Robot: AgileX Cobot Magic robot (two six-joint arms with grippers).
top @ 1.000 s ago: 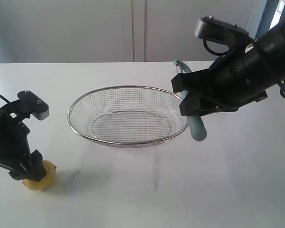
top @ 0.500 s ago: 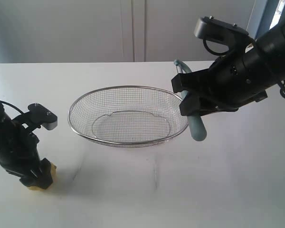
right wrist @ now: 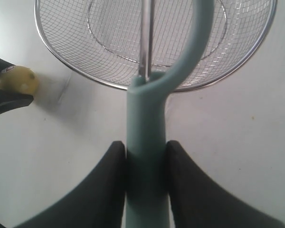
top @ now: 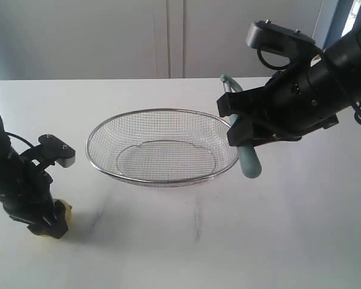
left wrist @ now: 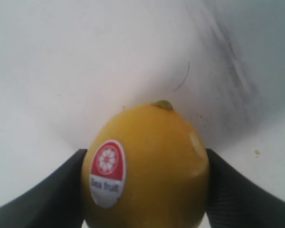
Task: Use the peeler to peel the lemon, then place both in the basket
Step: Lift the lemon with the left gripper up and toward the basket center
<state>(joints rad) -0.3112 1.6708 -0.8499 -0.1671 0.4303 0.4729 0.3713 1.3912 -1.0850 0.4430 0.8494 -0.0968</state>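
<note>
Bare table (top: 168,241) between lemon (left wrist: 156,161) and basket (top: 162,111) lies open; peeler (top: 248,162) overhangs basket's right rim.

You're in what looks like a robotics lab: bare white tabletop (top: 186,259), plain pale panelled wall (top: 96,36) behind, and a black left arm (top: 12,180) and right arm (top: 325,84) reaching over it.

There is one lemon (left wrist: 147,166), one peeler (right wrist: 145,156) and one wire basket (top: 162,110), on one white table (top: 228,247). The lemon carries one round sticker (left wrist: 107,171). Two grippers are in view, one left gripper (top: 46,224) and one right gripper (right wrist: 145,148), each with two dark fingers (right wrist: 107,190), four in all.
</note>
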